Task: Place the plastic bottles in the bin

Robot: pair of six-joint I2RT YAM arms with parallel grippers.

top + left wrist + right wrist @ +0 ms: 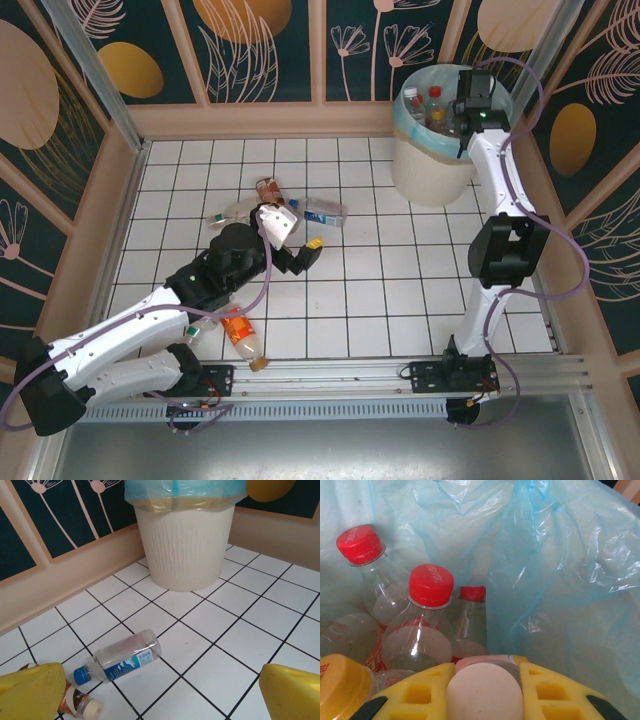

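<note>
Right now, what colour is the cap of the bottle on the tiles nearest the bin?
Blue; the cap shows best in the left wrist view.

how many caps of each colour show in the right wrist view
red caps: 3
yellow cap: 1
white cap: 1
total: 5
</note>
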